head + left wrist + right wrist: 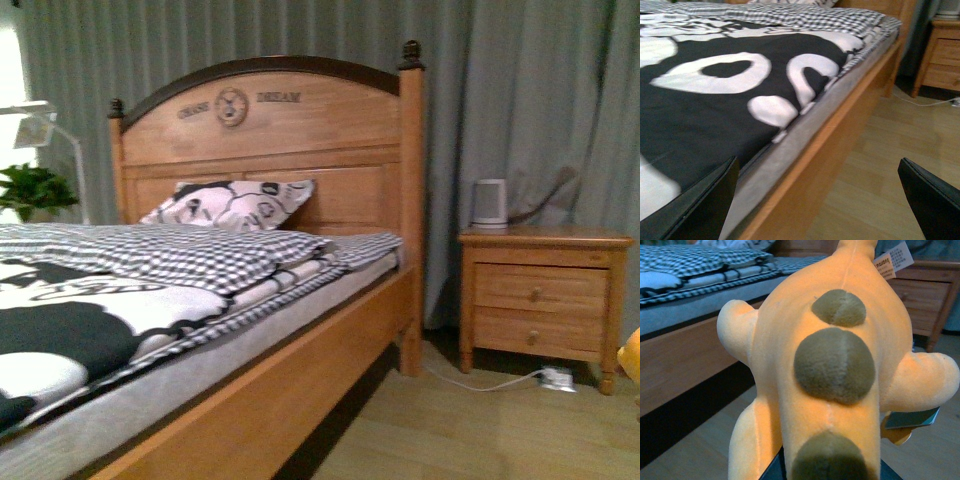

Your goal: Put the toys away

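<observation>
One plush toy (830, 365), yellow-orange with three round olive-brown patches along its seam, fills the right wrist view; it hangs above the wooden floor (685, 455), near the bed's side rail (685, 360); a white paper tag (892, 260) sticks out at its far end. The right end effector (832, 475) clamps the toy's near end, with only dark finger edges showing beneath the plush. In the front view a sliver of the same orange shows at the right edge of the frame, below centre, just past the nightstand (545, 300).

The left end effector (815, 205) is spread wide with nothing between its dark fingers (705, 205); beyond them lie the edge of the mattress and a black-and-white duvet (715, 110).

In the front view the bed fills the left and centre; a patterned pillow (230, 203) leans on the arched wooden headboard (300, 120) at upper centre; a checked quilt (200, 255) lies folded below it. A small white device (489, 203) stands on the nightstand at centre right; a power strip (557, 378) lies on the floor beneath it; grey curtains (520, 100) cover the wall behind; a green plant (35, 190) sits at the left edge.
</observation>
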### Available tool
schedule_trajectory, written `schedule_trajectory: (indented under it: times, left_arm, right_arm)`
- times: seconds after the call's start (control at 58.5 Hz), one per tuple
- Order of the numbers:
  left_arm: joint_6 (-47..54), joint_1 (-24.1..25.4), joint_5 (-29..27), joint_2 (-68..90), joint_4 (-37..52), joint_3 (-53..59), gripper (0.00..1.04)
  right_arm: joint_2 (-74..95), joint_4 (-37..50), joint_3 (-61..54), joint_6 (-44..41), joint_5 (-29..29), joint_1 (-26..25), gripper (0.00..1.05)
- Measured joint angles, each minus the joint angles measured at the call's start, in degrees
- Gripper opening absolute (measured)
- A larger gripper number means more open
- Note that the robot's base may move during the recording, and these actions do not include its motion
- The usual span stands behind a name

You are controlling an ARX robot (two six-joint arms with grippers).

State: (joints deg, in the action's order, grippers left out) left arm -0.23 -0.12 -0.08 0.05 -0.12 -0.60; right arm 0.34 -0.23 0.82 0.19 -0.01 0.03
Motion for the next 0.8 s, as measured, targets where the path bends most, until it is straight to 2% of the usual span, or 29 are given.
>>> schedule_trajectory:
  times: [0.803]
  left_arm:
    - [0.02,-0.09,0.09,0.0,0.0,0.0,0.98]
  right_arm:
    - [-0.02,0.0,0.0,0.0,-0.22,0.0,0.07]
